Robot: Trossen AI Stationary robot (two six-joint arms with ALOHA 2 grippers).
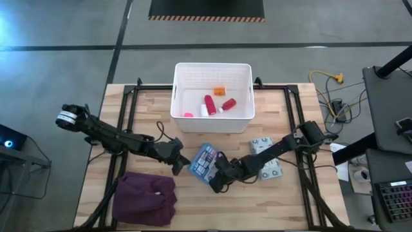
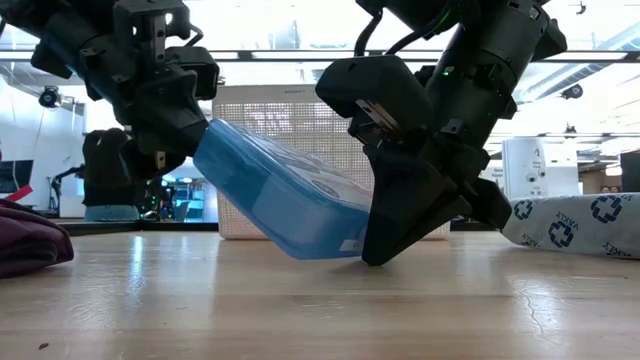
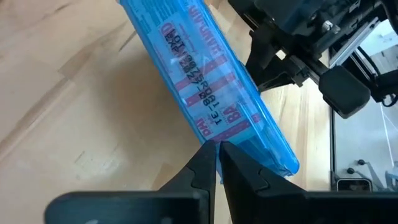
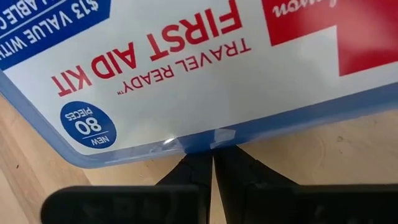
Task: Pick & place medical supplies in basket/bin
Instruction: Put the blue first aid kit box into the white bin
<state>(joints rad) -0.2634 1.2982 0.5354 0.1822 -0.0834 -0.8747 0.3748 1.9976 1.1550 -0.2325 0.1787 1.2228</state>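
The blue first-aid box (image 1: 205, 161) stands tilted between my two grippers at the table's middle, in front of the white basket (image 1: 177, 96). My left gripper (image 1: 182, 164) is shut at the box's raised left end (image 2: 212, 145). My right gripper (image 1: 220, 178) is shut at the box's low right end. The box's lower edge (image 2: 325, 255) rests on the table. Red bottles (image 1: 208, 104) and an orange piece (image 1: 219, 90) lie in the basket. A pale patterned packet (image 1: 267, 158) lies flat on the table to the right. My left gripper meets the box's raised end with its shut fingertips (image 3: 208, 155), at the edge of the labelled face (image 3: 211, 134), coming from the table's left and slanting down. Whether a thin lip sits between the fingers I cannot tell. That end stands clear of the table. My right gripper presses its shut fingertips (image 4: 193, 163) against the box's lower rim (image 4: 199, 144), beside a small clear tab. The fingers slant down from the table's right. That rim rests on the wood and the box leans up and away from it.
A maroon cloth (image 1: 145, 196) lies in a heap at the near left, also showing in the low view (image 2: 30, 240). The packet (image 2: 575, 225) lies behind my right arm. Black frame rails (image 1: 129, 103) run along both sides of the table.
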